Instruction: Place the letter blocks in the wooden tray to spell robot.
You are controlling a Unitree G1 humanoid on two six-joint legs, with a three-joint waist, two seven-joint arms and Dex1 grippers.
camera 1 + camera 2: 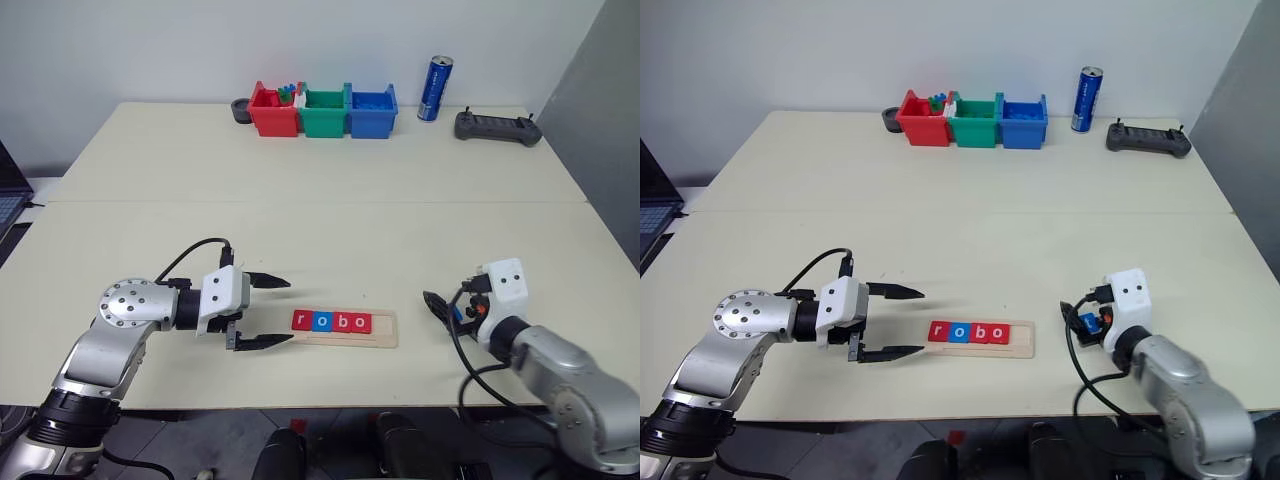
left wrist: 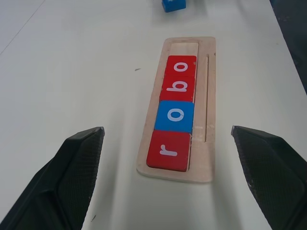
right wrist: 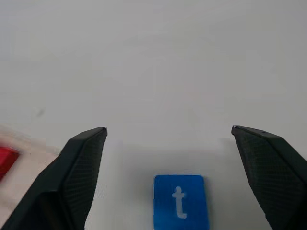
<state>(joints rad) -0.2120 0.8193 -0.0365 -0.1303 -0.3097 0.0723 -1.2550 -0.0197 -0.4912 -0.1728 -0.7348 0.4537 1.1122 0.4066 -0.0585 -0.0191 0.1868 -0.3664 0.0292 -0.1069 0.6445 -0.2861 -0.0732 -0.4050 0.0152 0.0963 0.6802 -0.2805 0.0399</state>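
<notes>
Pale wooden tray (image 1: 385, 333) near the table's front edge holds four square tiles reading r-o-b-o (image 1: 332, 321); last slot bare. Blue "t" tile (image 3: 181, 201) lies on the table between right gripper's (image 3: 169, 130) spread fingers. Left gripper (image 1: 268, 312) spread wide beside tray's left end.

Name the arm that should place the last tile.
Right. Its open gripper already brackets the blue t tile. The left gripper faces the wooden tray at its r end, far from the empty slot.
</notes>
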